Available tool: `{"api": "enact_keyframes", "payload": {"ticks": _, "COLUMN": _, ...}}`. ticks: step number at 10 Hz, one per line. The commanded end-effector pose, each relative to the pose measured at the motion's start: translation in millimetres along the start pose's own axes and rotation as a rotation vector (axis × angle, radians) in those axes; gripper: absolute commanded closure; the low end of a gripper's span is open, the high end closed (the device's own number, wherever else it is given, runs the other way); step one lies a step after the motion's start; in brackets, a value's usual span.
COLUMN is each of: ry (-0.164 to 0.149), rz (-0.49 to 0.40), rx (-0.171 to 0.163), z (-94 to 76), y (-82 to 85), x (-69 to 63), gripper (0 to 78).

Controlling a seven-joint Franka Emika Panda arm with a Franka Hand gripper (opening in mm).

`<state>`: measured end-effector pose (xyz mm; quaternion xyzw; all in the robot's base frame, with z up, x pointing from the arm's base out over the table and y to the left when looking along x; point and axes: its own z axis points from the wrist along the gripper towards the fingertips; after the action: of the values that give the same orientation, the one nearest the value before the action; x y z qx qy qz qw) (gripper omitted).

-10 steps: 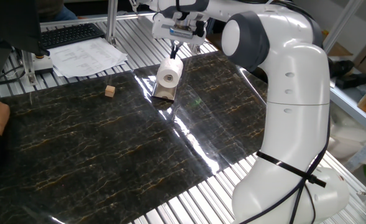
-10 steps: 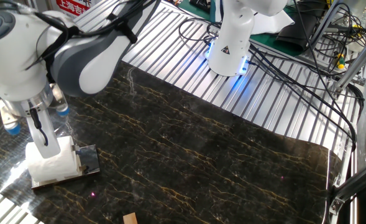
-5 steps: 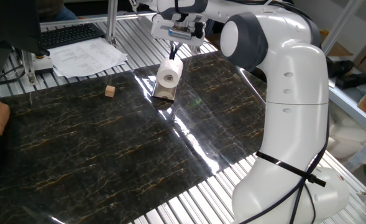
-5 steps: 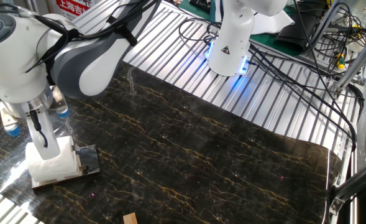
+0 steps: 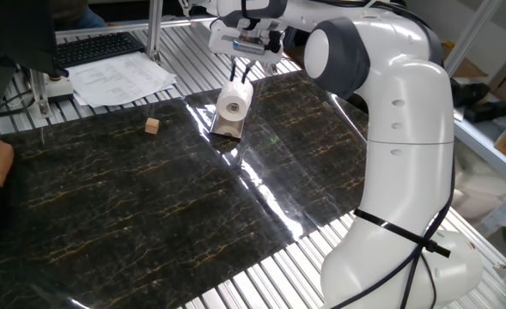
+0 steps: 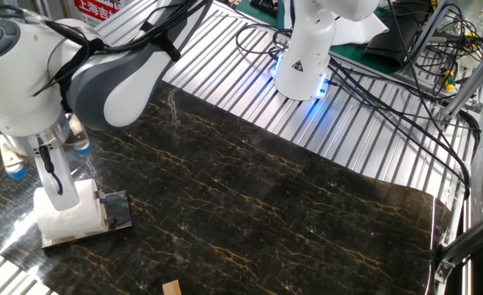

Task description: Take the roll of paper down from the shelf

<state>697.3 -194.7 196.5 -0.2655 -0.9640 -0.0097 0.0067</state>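
Off to the tool's far left, in the view from the arm's side, we pass printed paper sheets (image 5: 119, 79) and a tiny wooden cube (image 5: 152, 126) on the dark marbled table (image 5: 132, 206), both well apart from the work. Moving right, we reach the gripper (image 5: 241, 75), which hangs directly over the roll of paper (image 5: 233, 103). The roll lies on its side on the shelf (image 5: 225, 129), hollow core facing outward, with the stand's pale base just beneath it.

From the other side we see the gripper's pale housing edge-on above the roll of paper (image 6: 70, 215), and the flat, shiny base plate of the shelf (image 6: 116, 210) just to the tool's right. The fingers are hidden behind the housing, so we cannot tell whether the jaws are spread or already pinching the paper; contact looks likely but is not certain.

We judge this the grasping step: the roll is not yet off its stand. Next we need a firm pinch on the soft paper, then a straight lift clear of the stand before setting the roll on the table beside the shelf.
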Motion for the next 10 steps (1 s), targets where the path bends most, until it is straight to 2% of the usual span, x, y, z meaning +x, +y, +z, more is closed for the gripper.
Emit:
{"api": "enact_keyframes", "payload": {"ticks": 1, "ry": 0.0, "rz": -0.003, "rx": -0.001, "z": -0.8, "y": 0.1, "x": -1.2, "gripper": 0.1}}
{"api": "enact_keyframes", "payload": {"ticks": 9, "ry": 0.0, "rz": -0.003, "rx": -0.001, "z": -0.8, "y": 0.1, "x": -1.2, "gripper": 0.1}}
{"api": "enact_keyframes", "payload": {"ticks": 10, "ry": -0.005, "rz": 0.021, "rx": -0.003, "z": 16.4, "y": -3.0, "x": -8.7, "gripper": 0.1}}
